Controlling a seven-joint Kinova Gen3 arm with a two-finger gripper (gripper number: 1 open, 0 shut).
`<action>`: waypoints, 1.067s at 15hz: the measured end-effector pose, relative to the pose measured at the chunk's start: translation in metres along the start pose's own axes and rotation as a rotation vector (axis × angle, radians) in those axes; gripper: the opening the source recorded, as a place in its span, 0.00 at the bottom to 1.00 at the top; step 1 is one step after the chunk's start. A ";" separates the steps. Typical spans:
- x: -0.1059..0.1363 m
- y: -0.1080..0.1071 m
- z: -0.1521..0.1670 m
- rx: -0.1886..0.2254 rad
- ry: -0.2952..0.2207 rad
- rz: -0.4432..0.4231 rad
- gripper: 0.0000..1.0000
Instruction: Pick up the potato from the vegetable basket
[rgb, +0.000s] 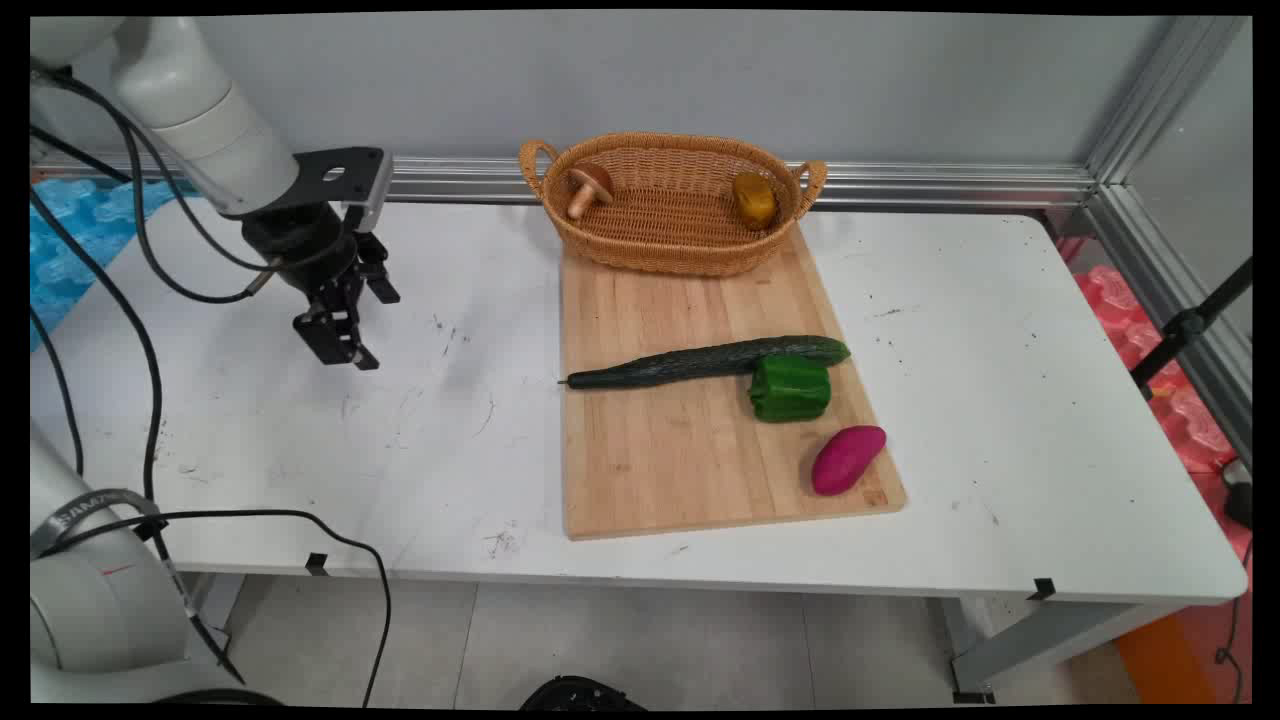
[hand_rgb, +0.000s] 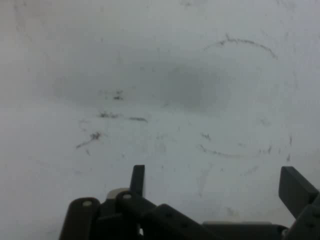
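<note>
My black gripper (rgb: 345, 345) hangs a little above the bare white table (rgb: 300, 440) on its left side, open and holding nothing. In the hand view the gripper (hand_rgb: 215, 182) shows two fingertips wide apart over scuffed white tabletop. To its right lies a wooden cutting board (rgb: 690, 470). On the board rest a long dark cucumber (rgb: 700, 362), a green bell pepper (rgb: 790, 388) touching it, and a purple sweet potato (rgb: 848, 459). A wicker basket (rgb: 660, 240) at the board's far end holds a brown mushroom (rgb: 587, 186) and a yellow-brown vegetable (rgb: 754, 198).
Black cables (rgb: 150, 330) hang from the arm across the table's left part. An aluminium rail (rgb: 950, 185) runs along the wall behind the table. A black stand leg (rgb: 1190, 325) leans beyond the right edge.
</note>
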 end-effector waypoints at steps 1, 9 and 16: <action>0.004 -0.002 -0.001 0.003 0.012 -0.011 1.00; 0.079 -0.039 -0.021 0.082 0.196 -0.119 1.00; 0.162 -0.085 -0.022 0.180 0.375 -0.192 1.00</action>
